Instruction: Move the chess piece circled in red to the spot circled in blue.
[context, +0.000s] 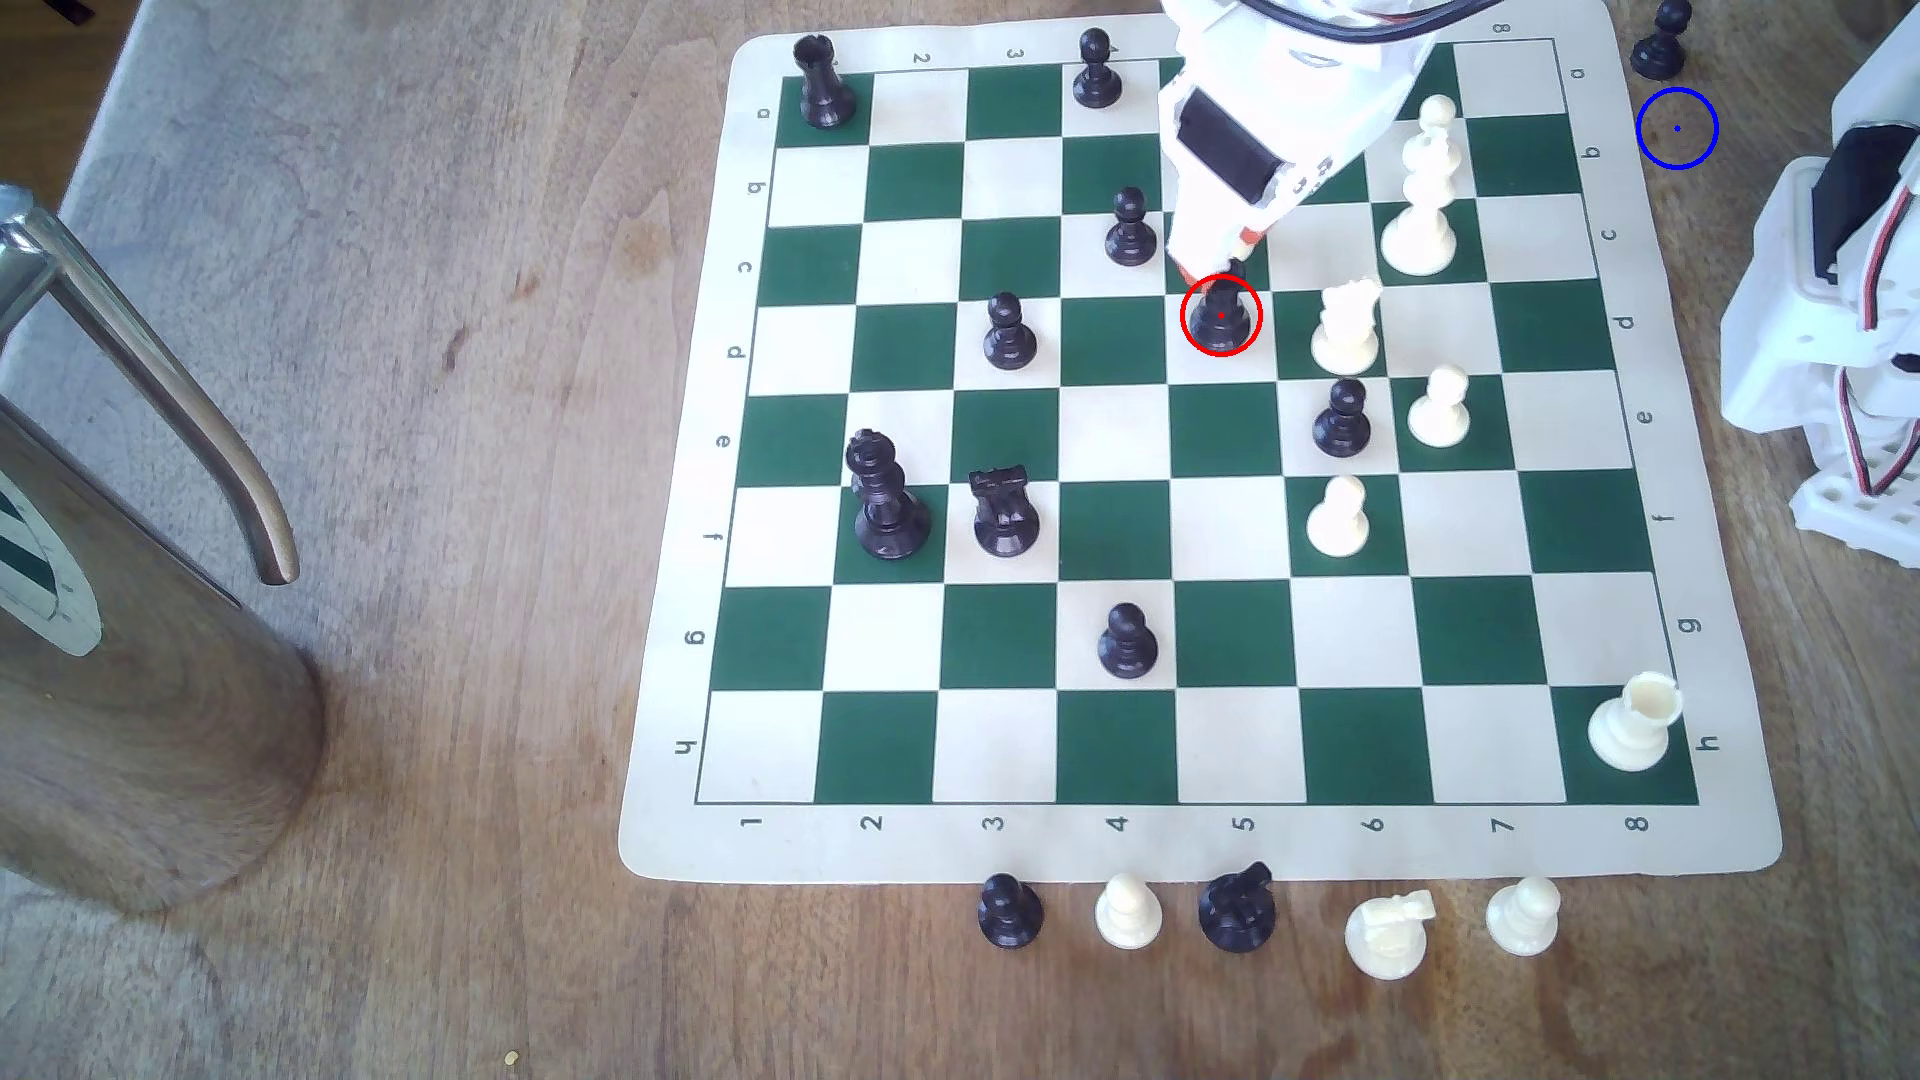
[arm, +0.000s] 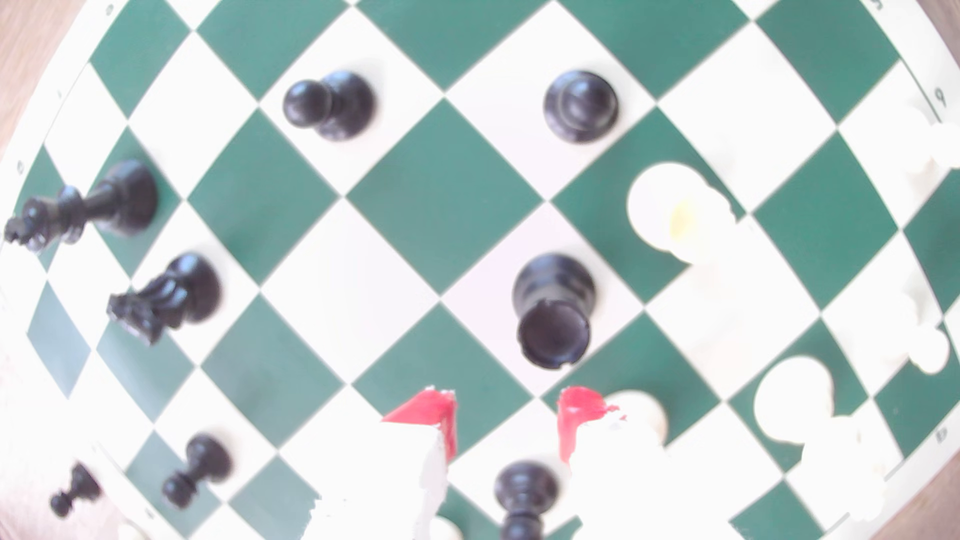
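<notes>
While the exterior view shows the claw's (context: 1218, 262) tips at the end of the arm's white body, the wrist view shows the claw (arm: 506, 415) spread apart, its two red-tipped fingers (arm: 434, 415) holding nothing. The black rook (context: 1221, 315), ringed in red, stands upright on a white square of the chess mat (context: 686, 831), in the row marked d. In the exterior view the claw sits right over the rook's top, so contact cannot be judged there; the wrist view shows the rook (arm: 553, 311) clear of both fingers, just beyond their tips, its notched crown open to the camera. A white piece (context: 1347, 327) stands on the green square next to the rook toward the exterior view's right, and a black pawn (context: 1130, 228) stands near the claw on its other side. Off the mat, at the exterior view's upper right, the blue ring (context: 1677, 129) lies on the bare wooden surface (context: 468, 415), just below a lone black pawn (context: 1660, 42) and well apart from the rook.
</notes>
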